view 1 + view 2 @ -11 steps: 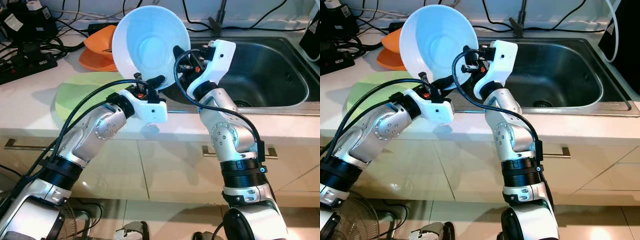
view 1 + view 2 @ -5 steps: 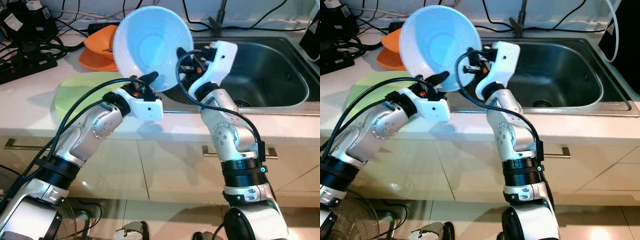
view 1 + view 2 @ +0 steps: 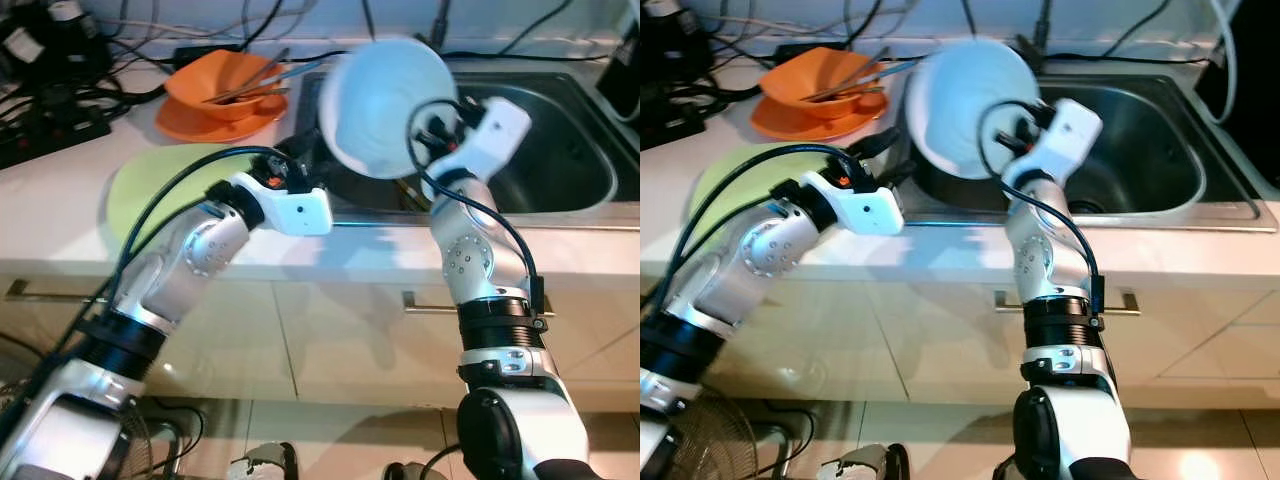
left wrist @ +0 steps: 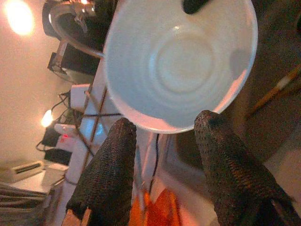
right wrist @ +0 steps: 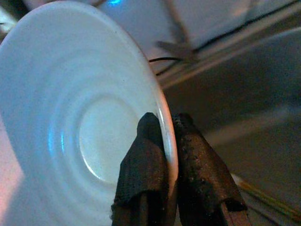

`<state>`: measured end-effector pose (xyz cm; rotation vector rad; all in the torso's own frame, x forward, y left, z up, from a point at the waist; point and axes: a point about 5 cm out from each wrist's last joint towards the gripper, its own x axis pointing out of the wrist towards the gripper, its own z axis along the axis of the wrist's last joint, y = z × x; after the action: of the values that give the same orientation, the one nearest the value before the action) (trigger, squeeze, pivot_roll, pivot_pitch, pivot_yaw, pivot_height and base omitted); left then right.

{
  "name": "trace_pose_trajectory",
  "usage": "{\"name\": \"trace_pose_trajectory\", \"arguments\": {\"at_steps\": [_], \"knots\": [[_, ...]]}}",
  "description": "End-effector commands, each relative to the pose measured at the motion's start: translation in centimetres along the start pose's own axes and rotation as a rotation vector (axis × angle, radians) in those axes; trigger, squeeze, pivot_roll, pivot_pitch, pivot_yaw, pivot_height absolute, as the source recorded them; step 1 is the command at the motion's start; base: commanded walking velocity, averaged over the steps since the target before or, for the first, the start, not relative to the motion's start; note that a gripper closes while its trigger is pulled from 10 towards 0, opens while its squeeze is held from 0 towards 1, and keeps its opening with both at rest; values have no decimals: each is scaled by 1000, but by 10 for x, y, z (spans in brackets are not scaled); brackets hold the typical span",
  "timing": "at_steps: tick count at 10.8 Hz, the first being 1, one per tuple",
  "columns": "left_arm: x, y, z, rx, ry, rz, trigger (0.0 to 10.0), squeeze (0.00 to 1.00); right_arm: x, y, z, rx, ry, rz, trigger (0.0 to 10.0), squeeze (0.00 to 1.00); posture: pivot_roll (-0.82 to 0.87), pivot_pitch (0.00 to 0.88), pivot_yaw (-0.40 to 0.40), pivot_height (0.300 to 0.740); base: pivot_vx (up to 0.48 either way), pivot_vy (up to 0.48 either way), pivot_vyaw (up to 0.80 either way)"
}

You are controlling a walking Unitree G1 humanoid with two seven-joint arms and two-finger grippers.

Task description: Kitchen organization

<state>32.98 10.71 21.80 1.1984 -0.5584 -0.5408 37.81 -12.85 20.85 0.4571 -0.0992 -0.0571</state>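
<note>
A white bowl (image 3: 385,105) hangs tilted above the left part of the steel sink (image 3: 560,150). My right gripper (image 5: 169,141) is shut on its rim, one finger inside and one outside. My left gripper (image 3: 890,160) is open at the sink's left edge, just short of the bowl (image 4: 178,66) and not touching it. At the back left, an orange bowl (image 3: 225,90) with chopsticks in it rests on an orange plate. A pale green plate (image 3: 150,185) lies flat on the counter under my left forearm.
A black power strip (image 3: 50,125) and cables crowd the counter's back left. The tap's base (image 3: 1040,50) stands behind the sink. Chopsticks (image 5: 263,197) lie in the sink below the bowl. A dark object (image 3: 625,80) sits at the far right.
My right gripper has carried the white bowl to the right, over the sink. My left gripper has come off the bowl's rim and stays near the sink's left edge.
</note>
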Motion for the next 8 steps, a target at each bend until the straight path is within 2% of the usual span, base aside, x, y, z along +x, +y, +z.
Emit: {"name": "trace_pose_trajectory", "arguments": {"at_steps": [1, 2, 3, 5, 6, 7, 8], "knots": [[-2, 2, 3, -66, -10, 27, 10000, 0, 6, 5, 16, -20, -72, -11, 1804, 0, 126, 75, 45, 740, 0, 0, 0], [0, 0, 4, -289, 20, 79, 10000, 0, 11, -6, 16, -97, -85, -72, 10000, 0, 129, 72, 45, 740, 0, 0, 0], [2, -15, 7, -592, 58, 83, 10000, 0, 16, -18, 13, -174, -82, -133, 10000, 0, 129, 72, 44, 740, 0, 0, 0], [7, -28, 19, -995, 95, 164, 10000, 0, 20, -30, 11, -304, -91, -189, 10000, 0, 138, 75, 42, 740, 0, 0, 0], [8, -37, 25, -1067, 117, 127, 10000, 0, 22, -32, 9, -377, -93, -186, 10000, 0, 141, 75, 39, 740, 0, 0, 0], [8, -49, 33, -1109, 157, 60, 10000, 0, 25, -34, 2, -467, -70, -168, 10000, 0, 148, 77, 39, 740, 0, 0, 0], [8, -51, 35, -1122, 167, 43, 10000, 0, 26, -36, -2, -505, -44, -170, 10000, 0, 152, 78, 40, 740, 0, 0, 0]]}}
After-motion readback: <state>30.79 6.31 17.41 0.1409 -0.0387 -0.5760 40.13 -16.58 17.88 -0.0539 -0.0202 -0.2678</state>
